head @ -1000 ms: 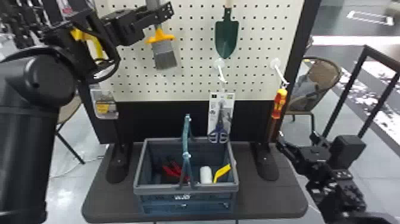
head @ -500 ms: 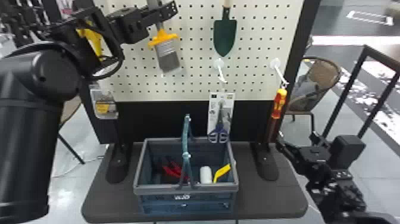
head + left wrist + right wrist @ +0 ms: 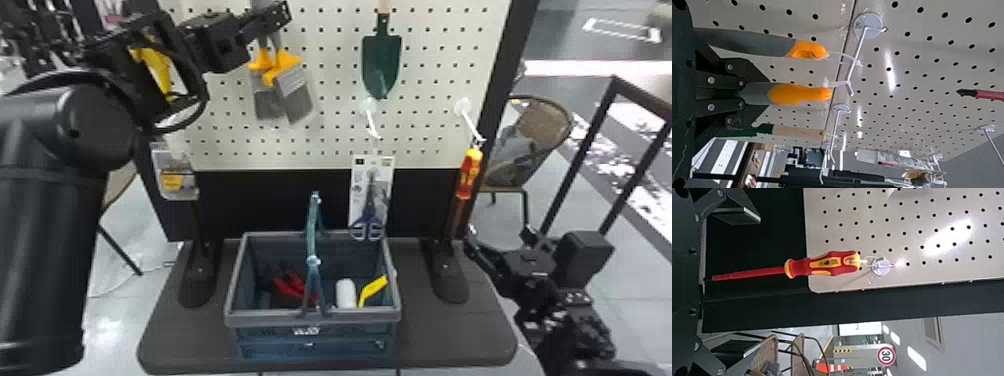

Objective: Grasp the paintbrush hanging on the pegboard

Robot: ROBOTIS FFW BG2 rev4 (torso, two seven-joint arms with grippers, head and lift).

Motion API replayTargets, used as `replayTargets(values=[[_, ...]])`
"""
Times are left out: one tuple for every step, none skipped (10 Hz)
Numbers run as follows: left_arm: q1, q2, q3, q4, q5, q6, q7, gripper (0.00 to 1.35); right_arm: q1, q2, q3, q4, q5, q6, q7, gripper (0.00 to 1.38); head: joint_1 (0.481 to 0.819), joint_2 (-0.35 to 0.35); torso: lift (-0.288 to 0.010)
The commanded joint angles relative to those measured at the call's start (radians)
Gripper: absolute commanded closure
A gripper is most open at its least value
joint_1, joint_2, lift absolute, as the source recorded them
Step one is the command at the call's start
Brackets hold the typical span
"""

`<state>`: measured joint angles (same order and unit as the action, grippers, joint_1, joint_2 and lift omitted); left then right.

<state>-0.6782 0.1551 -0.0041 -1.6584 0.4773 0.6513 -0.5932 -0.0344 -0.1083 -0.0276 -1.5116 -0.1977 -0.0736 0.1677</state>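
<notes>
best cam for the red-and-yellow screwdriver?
Right wrist view: the screwdriver shows whole, hung from its hook. Head view has it small at the right edge of the pegboard; left wrist view catches a red shaft, but not its.

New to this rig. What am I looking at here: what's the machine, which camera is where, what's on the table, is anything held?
It is a two-armed robot, and each black arm ends in a two-fingered claw. The wide picture comes from the camera on its head, looking down at a black table in front of a white pegboard. The other two come from cameras on the wrists and are shown turned sideways.

On the table stands a blue-grey basket with a few small items inside. On the pegboard hang the paintbrush, a green trowel, packaged scissors and a red-and-yellow screwdriver.

The left claw is up at the board, closed on the paintbrush's grey handle. The right claw is open and empty, low by the table's right end, facing the screwdriver.
</notes>
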Motion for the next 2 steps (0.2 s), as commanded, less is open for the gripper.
replayTargets(values=[[0.005,-0.002,0.007,-0.006,-0.002,-0.004,0.004,1.22,0.002,-0.001,0.0,0.001,-0.002,0.003,-0.001,0.17,0.549,0.0,-0.1],[0.008,-0.002,0.007,-0.006,0.0,-0.007,0.007,1.22,0.001,0.001,0.0,0.001,-0.002,0.005,0.001,0.18,0.549,0.0,-0.1]])
